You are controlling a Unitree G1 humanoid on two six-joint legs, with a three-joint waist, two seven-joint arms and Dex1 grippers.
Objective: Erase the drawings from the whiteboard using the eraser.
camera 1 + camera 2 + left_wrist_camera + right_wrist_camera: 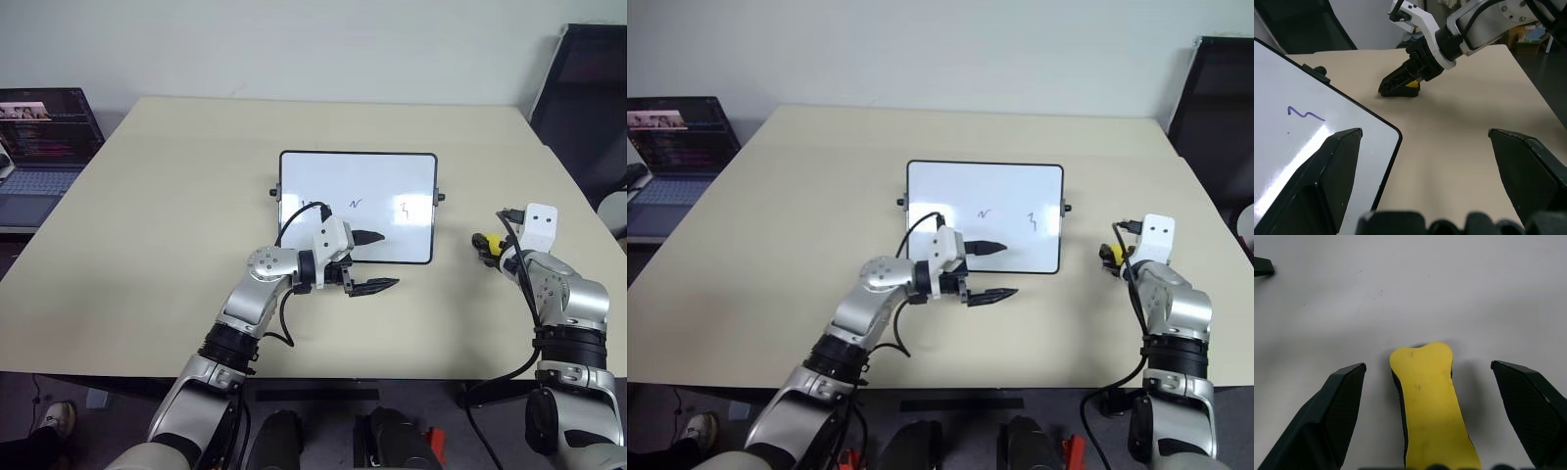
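Note:
The whiteboard (358, 181) stands tilted in the middle of the table. Two dark drawings (355, 204) (404, 210) show on it, and a third mark (311, 205) is partly behind my left wrist cable. My left gripper (390, 259) is open and points right over the board's near edge, one finger above the board and one above the table. To the right of the board, the yellow eraser (1430, 401) lies on the table between the open fingers (1337, 406) of my right gripper (487, 245), with a gap on each side.
An open laptop (44, 137) stands on a side surface at the far left. A black panel (588, 98) is at the back right, past the table's corner. Bare beige table (176, 176) surrounds the board.

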